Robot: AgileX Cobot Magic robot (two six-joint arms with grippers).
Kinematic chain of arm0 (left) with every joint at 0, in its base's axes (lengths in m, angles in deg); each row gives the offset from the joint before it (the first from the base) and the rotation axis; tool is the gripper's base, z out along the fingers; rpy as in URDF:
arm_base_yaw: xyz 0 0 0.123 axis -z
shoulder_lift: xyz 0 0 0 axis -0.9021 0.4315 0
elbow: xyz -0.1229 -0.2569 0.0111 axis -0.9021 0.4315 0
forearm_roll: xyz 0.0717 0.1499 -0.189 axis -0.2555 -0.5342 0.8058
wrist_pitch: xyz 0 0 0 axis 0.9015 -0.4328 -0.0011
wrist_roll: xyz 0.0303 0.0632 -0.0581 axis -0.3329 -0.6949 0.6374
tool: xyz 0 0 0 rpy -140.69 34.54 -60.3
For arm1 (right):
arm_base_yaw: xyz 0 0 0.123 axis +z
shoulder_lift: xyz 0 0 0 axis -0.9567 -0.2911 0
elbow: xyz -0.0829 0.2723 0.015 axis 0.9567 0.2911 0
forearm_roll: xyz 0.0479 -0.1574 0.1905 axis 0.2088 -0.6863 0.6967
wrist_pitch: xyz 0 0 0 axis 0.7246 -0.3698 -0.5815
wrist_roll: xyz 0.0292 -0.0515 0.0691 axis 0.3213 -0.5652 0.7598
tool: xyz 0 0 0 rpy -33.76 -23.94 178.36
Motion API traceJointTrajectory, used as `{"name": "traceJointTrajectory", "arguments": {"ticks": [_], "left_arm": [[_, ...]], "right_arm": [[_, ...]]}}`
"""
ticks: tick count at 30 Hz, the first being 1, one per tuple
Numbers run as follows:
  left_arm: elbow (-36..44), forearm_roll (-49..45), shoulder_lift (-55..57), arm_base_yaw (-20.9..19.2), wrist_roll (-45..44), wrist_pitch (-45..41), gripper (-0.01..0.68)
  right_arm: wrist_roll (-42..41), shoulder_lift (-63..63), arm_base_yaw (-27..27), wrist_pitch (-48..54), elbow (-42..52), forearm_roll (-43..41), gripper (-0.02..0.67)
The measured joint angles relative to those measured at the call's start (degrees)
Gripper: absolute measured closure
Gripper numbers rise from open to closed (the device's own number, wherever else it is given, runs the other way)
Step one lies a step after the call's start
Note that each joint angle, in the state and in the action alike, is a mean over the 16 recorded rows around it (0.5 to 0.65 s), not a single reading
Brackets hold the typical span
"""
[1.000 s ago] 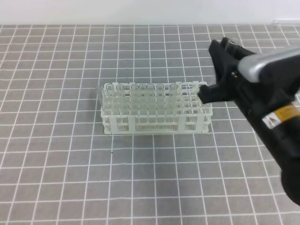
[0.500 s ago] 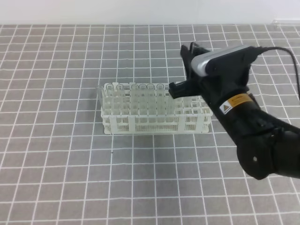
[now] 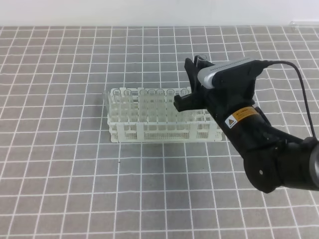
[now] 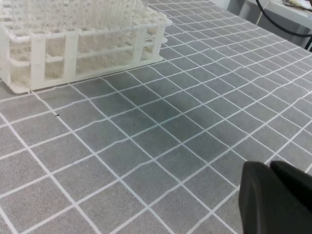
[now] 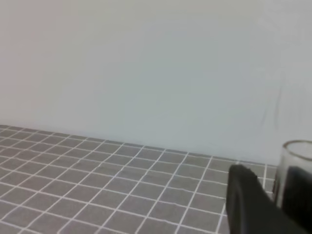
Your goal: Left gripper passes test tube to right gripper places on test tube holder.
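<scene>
Worktop (image 3: 60,189): grey tiled pattern with white grid lines, running from the near edge to a pale wall at the far side.
Rack (image 3: 149,130): white plastic lattice standing near the middle of the worktop, long side facing the near edge; in the left wrist view it (image 4: 73,48) shows at the far left, cut off by the top edge.
In the rack: a row of clear tubes (image 3: 144,102) stands upright along the far side, their round rims side by side; how many is hard to count.
Right claw (image 3: 185,84): black fingers reaching in from the right over the right end of the rack, hiding part of its top. The fingers stand apart, one far and one near, but whether anything sits between them cannot be told from above.
Right arm (image 3: 269,149): bulky black body with a yellow sticker and a silver-grey housing, covering the worktop to the right of the rack.
Test tube (image 5: 295,165): in the right wrist view a clear round rim shows beside the black finger (image 5: 248,204), at the right edge and cut off; contact cannot be made out.
Left claw (image 4: 278,200): only a dark tip at the near right corner of its own view, low over bare worktop, well apart from the rack; its opening cannot be told.
Cable (image 3: 304,94): thin black line looping over the right arm.
</scene>
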Motion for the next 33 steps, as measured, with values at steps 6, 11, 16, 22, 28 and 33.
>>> {"name": "traceJointTrajectory", "arguments": {"ticks": [6, 11, 16, 22, 28, 33], "left_arm": [[0.0, 0.0, 0.0, 0.0, 0.0, 0.0, 0.673], [0.0, 0.0, 0.0, 0.0, 0.0, -0.1, 0.673], [0.0, 0.0, 0.0, 0.0, 0.0, 0.1, 0.673], [0.0, 0.0, 0.0, 0.0, 0.0, 0.1, 0.673], [0.0, 0.0, 0.0, 0.0, 0.0, 0.1, 0.673], [0.0, 0.0, 0.0, 0.0, 0.0, 0.0, 0.673]], "right_arm": [[0.6, -0.6, -0.4, -0.1, -0.2, -0.7, 0.64], [1.2, -1.1, -0.6, 0.2, -0.8, -1.6, 0.64], [1.7, -1.4, -0.8, 0.8, -1.3, -2.4, 0.64], [2.1, -1.8, -0.8, 1.6, -1.9, -3.1, 0.64], [1.9, -1.9, -0.9, 2.2, -1.9, -3.2, 0.64], [1.8, -1.8, -1.3, 2.6, -1.9, -3.3, 0.64]]}}
